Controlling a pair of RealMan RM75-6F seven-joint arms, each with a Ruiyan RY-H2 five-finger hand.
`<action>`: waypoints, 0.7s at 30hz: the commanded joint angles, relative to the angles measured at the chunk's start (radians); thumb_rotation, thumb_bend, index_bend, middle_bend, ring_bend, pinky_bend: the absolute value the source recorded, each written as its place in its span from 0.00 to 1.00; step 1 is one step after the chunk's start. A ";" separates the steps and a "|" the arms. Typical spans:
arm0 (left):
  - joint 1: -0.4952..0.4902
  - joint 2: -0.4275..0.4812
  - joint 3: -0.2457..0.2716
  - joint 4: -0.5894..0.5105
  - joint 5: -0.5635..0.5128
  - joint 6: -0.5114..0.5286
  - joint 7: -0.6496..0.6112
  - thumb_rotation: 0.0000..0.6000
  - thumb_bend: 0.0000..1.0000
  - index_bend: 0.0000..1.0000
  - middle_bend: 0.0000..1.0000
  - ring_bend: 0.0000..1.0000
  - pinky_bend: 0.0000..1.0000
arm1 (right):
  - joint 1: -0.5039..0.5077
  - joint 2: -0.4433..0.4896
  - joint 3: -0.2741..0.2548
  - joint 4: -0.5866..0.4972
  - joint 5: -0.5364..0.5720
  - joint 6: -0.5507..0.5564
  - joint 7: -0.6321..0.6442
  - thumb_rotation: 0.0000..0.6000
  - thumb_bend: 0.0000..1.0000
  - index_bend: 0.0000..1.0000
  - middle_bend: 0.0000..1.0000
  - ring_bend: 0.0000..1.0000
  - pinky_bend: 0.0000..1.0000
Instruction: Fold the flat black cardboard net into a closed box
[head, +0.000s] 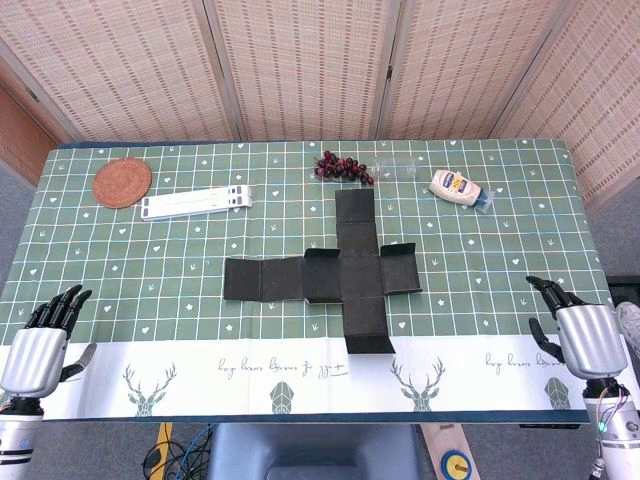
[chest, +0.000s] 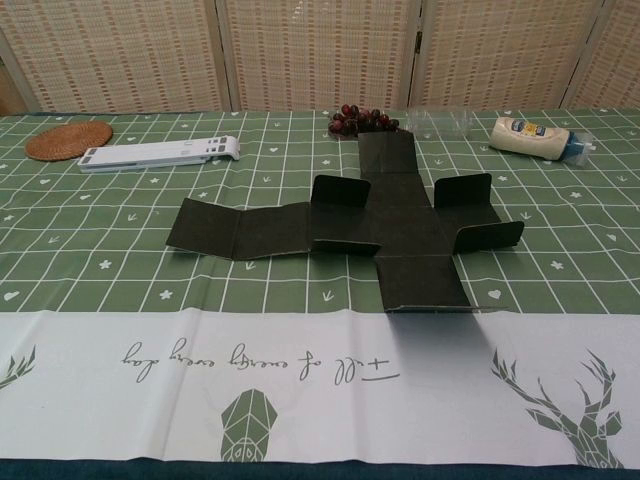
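Observation:
The black cardboard net (head: 340, 274) lies unfolded in a cross shape on the middle of the green tablecloth, its long arm running left. In the chest view the net (chest: 380, 220) shows two small flaps standing partly up on either side of its centre. My left hand (head: 40, 340) hovers at the table's near left corner, fingers apart and holding nothing. At the near right corner my right hand (head: 575, 330) is likewise empty with fingers spread. Both hands are far from the net and neither appears in the chest view.
Along the far side sit a round woven coaster (head: 122, 182), a white flat stand (head: 196, 202), a bunch of dark grapes (head: 342, 168), a clear plastic cup (head: 400, 167) lying down and a squeeze bottle (head: 458, 187). A folding screen stands behind the table.

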 joint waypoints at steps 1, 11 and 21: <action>0.001 0.002 0.002 -0.002 -0.002 -0.002 0.004 1.00 0.27 0.11 0.10 0.13 0.20 | -0.003 -0.008 -0.002 0.008 -0.005 0.004 0.005 1.00 0.43 0.20 0.31 0.53 0.77; 0.012 0.014 0.009 -0.020 -0.002 0.009 0.014 1.00 0.27 0.11 0.10 0.13 0.20 | 0.019 -0.018 -0.006 0.017 -0.006 -0.046 0.008 1.00 0.43 0.20 0.32 0.54 0.77; 0.011 -0.014 0.013 0.023 0.057 0.053 -0.030 1.00 0.27 0.16 0.10 0.14 0.20 | 0.172 0.026 0.022 -0.079 0.055 -0.313 -0.071 1.00 0.45 0.20 0.32 0.81 0.98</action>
